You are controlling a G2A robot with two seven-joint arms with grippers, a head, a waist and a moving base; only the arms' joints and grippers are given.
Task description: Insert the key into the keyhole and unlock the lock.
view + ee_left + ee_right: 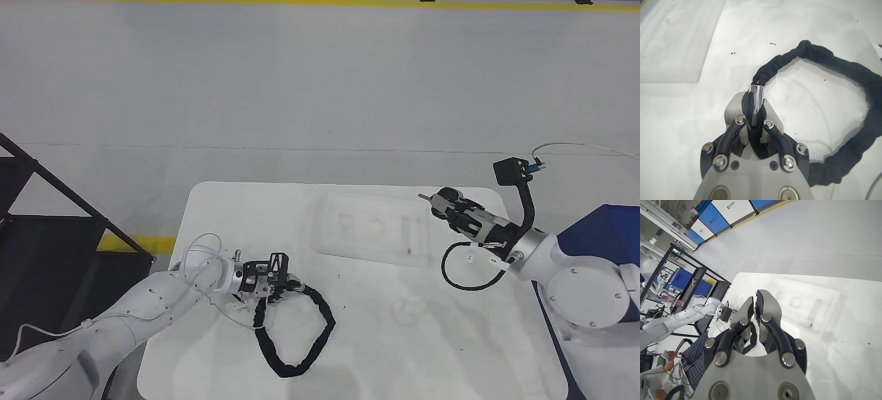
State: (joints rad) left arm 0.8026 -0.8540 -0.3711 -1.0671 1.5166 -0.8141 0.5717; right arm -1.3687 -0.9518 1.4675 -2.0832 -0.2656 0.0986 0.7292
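The left gripper [753, 103] has its two black fingers [750, 106] pressed together on a short shiny silver metal tube [756, 96]. The tube is the end piece of the long black cloth-covered chain lock [871, 106]. The tube sticks out past the fingertips. From it the soft black chain bends away in a big loop and comes back round beside the gripper. The whole loop lies flat on the white table [450, 340], near the front left part. I cannot see the keyhole.

The right gripper [755, 303] has its fingers almost closed, with only a thin gap. A small thin silver key [754, 313] is pinched in that gap (only its edge shows, so I cannot tell its shape). In the top view this gripper [437, 200] is held up over the right end of a flat white foam tray [365, 245] with shallow square dips in it. The tray lies at the back of the table.

The key is well apart from the lock [297, 352]. The tray is between them, a bit to the far side. The left gripper [272, 272] with the tube sits just in front of the tray's left end. The two grippers point roughly toward each other across the table.
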